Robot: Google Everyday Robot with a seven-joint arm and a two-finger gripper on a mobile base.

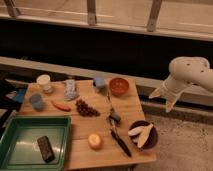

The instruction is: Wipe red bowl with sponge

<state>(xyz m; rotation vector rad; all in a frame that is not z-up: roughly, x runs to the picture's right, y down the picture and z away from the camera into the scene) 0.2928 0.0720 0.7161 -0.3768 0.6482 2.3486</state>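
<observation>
The red bowl (119, 86) sits at the top right of the wooden table (80, 146), near the back edge. The light-blue sponge (99, 82) is just beside it on the left. Grapes (86, 108) and a carrot (61, 106) lie lower left of them. A green tray (37, 119) fills the lower left corner. The gripper (163, 100) hangs off the table at the right, fingers apart, holding nothing.
</observation>
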